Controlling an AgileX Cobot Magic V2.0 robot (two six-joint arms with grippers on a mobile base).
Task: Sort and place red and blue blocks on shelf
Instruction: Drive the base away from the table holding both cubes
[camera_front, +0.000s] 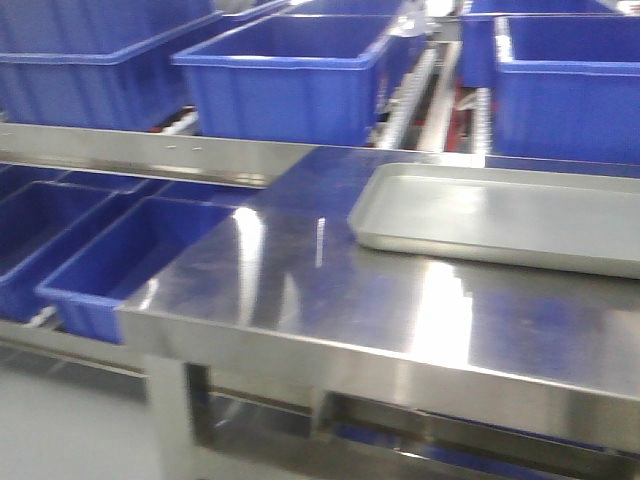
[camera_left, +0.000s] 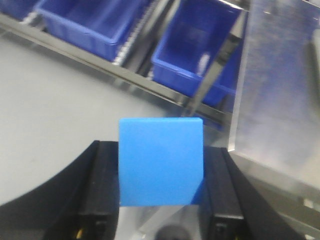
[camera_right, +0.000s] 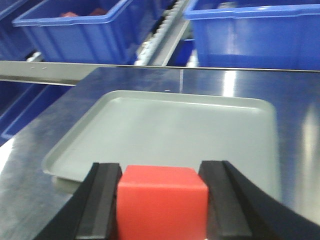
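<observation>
The sky-blue block (camera_left: 161, 165) fills the gap between the black fingers of my left gripper (camera_left: 161, 150), which is shut on it and hangs over the grey floor beside the table's corner. In the right wrist view the red block (camera_right: 161, 205) sits clamped in my right gripper (camera_right: 161, 172), just in front of the near edge of the grey tray (camera_right: 165, 120). The shelf (camera_front: 150, 150) runs behind and to the left of the table, its steel rail and roller tracks (camera_front: 410, 100) carrying blue bins. Neither gripper shows in the front view.
The shiny steel tabletop (camera_front: 300, 280) carries the shallow grey tray (camera_front: 500, 215) at the right. Large blue bins (camera_front: 290, 80) stand on the upper tier, and lower bins (camera_front: 130, 260) sit to the table's left. Grey floor (camera_left: 45, 110) lies below my left gripper.
</observation>
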